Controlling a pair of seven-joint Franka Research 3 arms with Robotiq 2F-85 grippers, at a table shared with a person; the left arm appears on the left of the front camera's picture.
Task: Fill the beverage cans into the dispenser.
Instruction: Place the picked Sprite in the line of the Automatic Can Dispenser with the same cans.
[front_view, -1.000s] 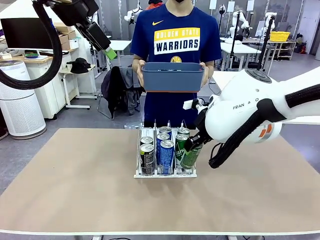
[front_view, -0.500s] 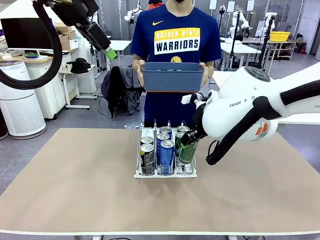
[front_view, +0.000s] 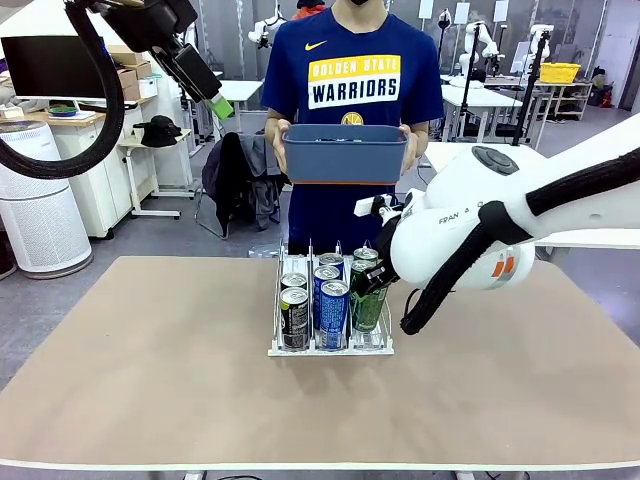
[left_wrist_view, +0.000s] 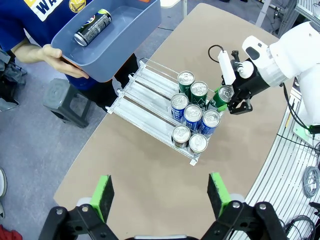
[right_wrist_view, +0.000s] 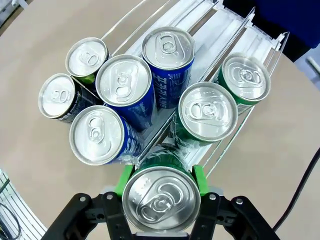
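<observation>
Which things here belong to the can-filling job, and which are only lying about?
Job: dispenser; seven racked cans; green can in right gripper; blue bin holding a black can.
Lying about: black cap; white air purifier; yellow crate.

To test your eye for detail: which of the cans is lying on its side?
The black can in the blue bin that the person holds. The cans in the dispenser stand upright.

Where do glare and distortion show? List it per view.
Front view: even room light, dispenser sharp, no blur. Left wrist view: wide-angle lens bows the table edges. Right wrist view: the can tops glare bright; the gripped green can looms oversized near the lens.
</observation>
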